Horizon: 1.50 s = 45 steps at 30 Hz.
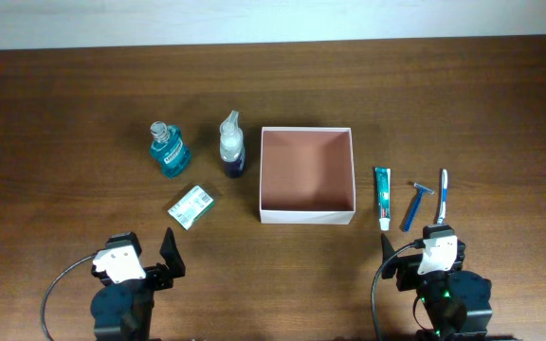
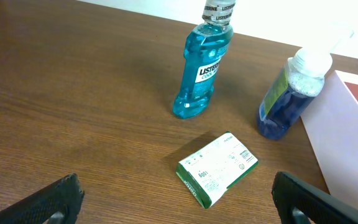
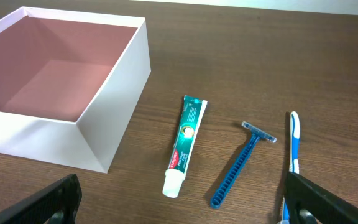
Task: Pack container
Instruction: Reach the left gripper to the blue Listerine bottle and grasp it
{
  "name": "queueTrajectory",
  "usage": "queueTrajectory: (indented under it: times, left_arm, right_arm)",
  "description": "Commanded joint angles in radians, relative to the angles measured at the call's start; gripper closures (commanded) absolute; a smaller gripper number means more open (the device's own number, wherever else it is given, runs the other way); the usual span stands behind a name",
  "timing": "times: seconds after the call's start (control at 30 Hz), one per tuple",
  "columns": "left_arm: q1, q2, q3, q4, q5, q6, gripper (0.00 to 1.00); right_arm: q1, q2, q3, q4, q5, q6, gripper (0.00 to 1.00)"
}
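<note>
The container [image 1: 307, 216] is a square white box with an empty reddish-brown inside, at the table's middle; it shows in the right wrist view [image 3: 123, 99] and its wall in the left wrist view [image 2: 344, 137]. Left of it stand a blue mouthwash bottle [image 1: 168, 152] [image 2: 201, 68] and a dark blue spray bottle [image 1: 232, 147] [image 2: 291, 96], with a green-white soap box [image 1: 192, 206] [image 2: 216, 168] in front. Right of it lie a toothpaste tube [image 1: 383, 196] [image 3: 185, 143], a blue razor [image 1: 413, 206] [image 3: 241, 163] and a blue toothbrush [image 1: 441, 194] [image 3: 294, 142]. My left gripper [image 1: 167, 251] [image 2: 179, 208] and right gripper [image 1: 415, 248] [image 3: 182, 208] are open and empty.
The brown wooden table [image 1: 64, 114] carries everything. A pale wall strip [image 1: 273, 19] runs along its far edge. Black cables [image 1: 60, 284] curve beside each arm base at the front edge.
</note>
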Motion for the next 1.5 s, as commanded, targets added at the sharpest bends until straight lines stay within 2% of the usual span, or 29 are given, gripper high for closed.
queueTrajectory:
  times: [0.0, 1.2, 1.3, 1.37, 1.47]
  left_arm:
    - [0.007, -0.011, -0.009, 0.006, 0.014, 0.012, 0.01]
    - [0.007, -0.009, -0.009, 0.006, 0.016, 0.012, 0.00]
    - [0.006, -0.009, -0.009, 0.014, 0.060, 0.001, 0.01]
    - [0.006, -0.009, -0.009, 0.013, 0.157, -0.076, 0.01]
    - [0.006, 0.001, 0.029, 0.013, 0.261, -0.086, 0.00]
  right_arm:
    - [-0.007, -0.008, -0.006, 0.003, -0.002, 0.005, 0.01]
    - [-0.007, -0.008, -0.006, 0.003, -0.002, 0.005, 0.01]
    - [-0.007, -0.008, -0.006, 0.003, -0.002, 0.005, 0.01]
    - [-0.007, -0.008, -0.006, 0.003, -0.002, 0.005, 0.01]
    - [-0.007, -0.008, -0.006, 0.003, -0.002, 0.005, 0.01]
